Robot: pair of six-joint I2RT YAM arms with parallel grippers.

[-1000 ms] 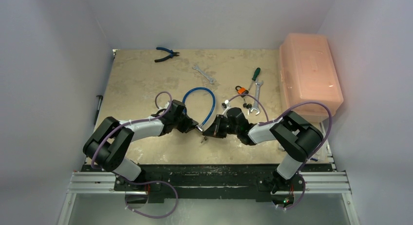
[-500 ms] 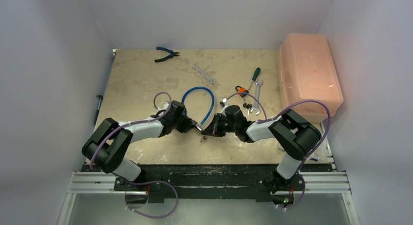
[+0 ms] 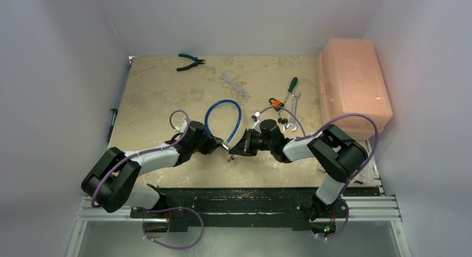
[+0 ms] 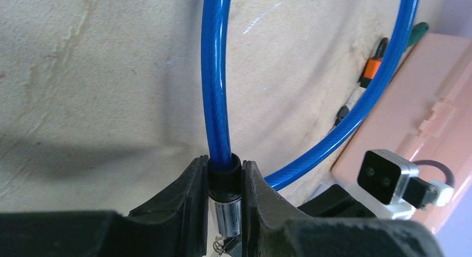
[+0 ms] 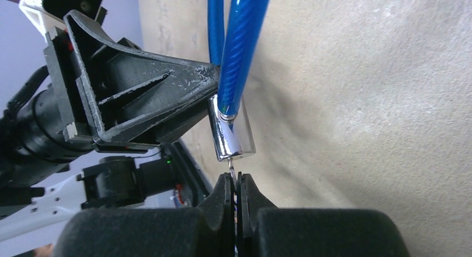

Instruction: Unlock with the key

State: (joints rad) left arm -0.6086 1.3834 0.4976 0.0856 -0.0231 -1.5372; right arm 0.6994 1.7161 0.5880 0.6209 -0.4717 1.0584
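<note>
A blue cable lock [image 3: 215, 109] is held looped above the table and ends in a black collar [image 4: 225, 177] and a chrome cylinder [image 5: 231, 136]. My left gripper [image 4: 225, 169] is shut on that collar and cylinder and holds the lock end off the table. The thin metal key [image 5: 230, 166] sticks into the cylinder's end face. My right gripper [image 5: 235, 180] is shut on the key, directly facing the left gripper [image 3: 220, 144]. The two grippers meet nose to nose at the near middle of the table, with the right gripper [image 3: 234, 150] on the right.
A pink plastic box [image 3: 354, 84] stands at the right edge. Blue pliers [image 3: 190, 61], a wrench [image 3: 232, 84], a green-handled screwdriver [image 3: 291, 85], a second wrench [image 3: 294, 103] and an orange padlock [image 3: 275, 103] lie further back.
The left arm has swung its elbow out to the lower left. Both grippers and the cable loop have shifted slightly left. Both grips are unchanged.
</note>
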